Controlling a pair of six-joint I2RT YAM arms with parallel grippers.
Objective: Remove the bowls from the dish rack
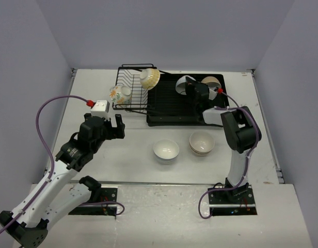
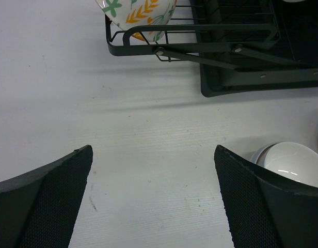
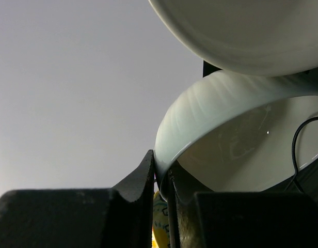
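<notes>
My right gripper [image 3: 161, 173] is pinched shut on the rim of a white bowl [image 3: 216, 119], with one finger [image 3: 136, 183] on the outside and the other tucked inside the lip. It's a skinny bite right at the edge of glossy glaze. My main worry is the bowl pivoting or sliding out once all its weight hangs off that one spot.

A neighbouring bowl [image 3: 241, 31] sits right above it, touching or just beside it, I can't tell which. If I pull out crooked I'd probably clack the two together or tip that one over.

Both stand on edge in the tray half of the dish rack [image 1: 174, 122]. The floral bowl [image 1: 120, 94] and the yellow-patterned bowl [image 1: 149, 77] are over in the wire basket.

On the table [image 1: 133, 160], an unloaded white bowl [image 1: 165, 150] and stacked cream bowls [image 1: 202, 142] sit near the tray's front edge. A low swing on the way out could clip them.

My left gripper [image 2: 153, 155] hangs wide open over bare table, holding nothing, so there's no backup if something drops.
</notes>
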